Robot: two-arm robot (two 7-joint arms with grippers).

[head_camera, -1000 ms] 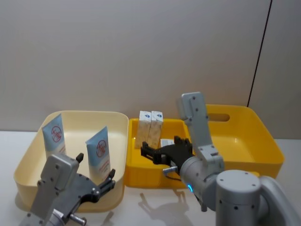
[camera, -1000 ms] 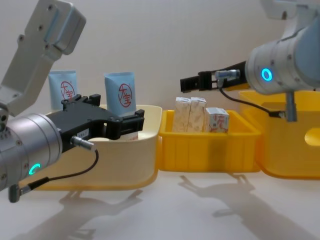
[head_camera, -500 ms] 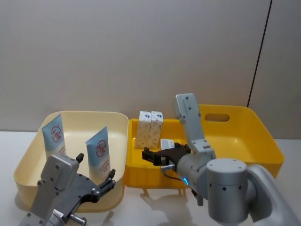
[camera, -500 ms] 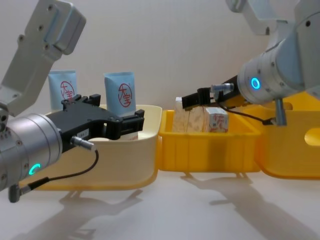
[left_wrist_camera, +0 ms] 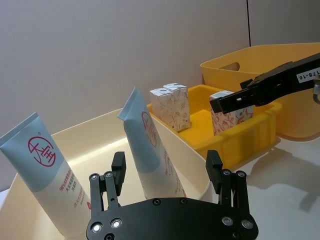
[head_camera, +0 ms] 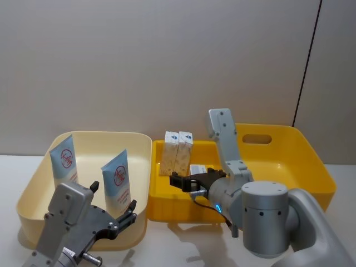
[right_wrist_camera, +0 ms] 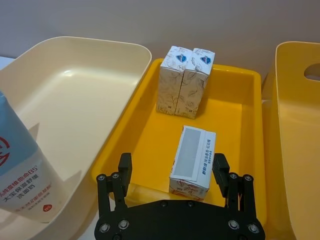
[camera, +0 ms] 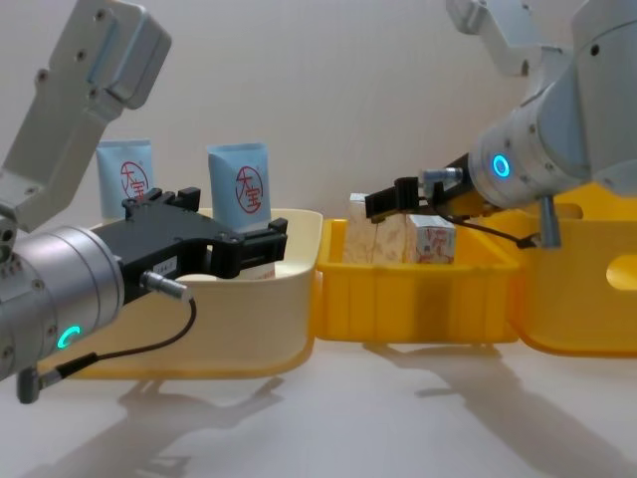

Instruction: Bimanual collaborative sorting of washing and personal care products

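You can read "178-10" on a white label (left_wrist_camera: 308,75) on the right gripper (left_wrist_camera: 228,94). Both light-blue squeeze tubes (camera: 242,189) carry a red circled mark reading 大宝. The print on the small beige speckled cartons (right_wrist_camera: 192,160) is too small to read.

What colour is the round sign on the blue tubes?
Red. The light-blue squeeze tubes show it best in the left wrist view.

We had our left arm low on the left, its left gripper (camera: 214,224) pointing forward with fingers spread wide. Our right arm stretched forward and inward, the right gripper (head_camera: 181,182) level, its fingers also apart.
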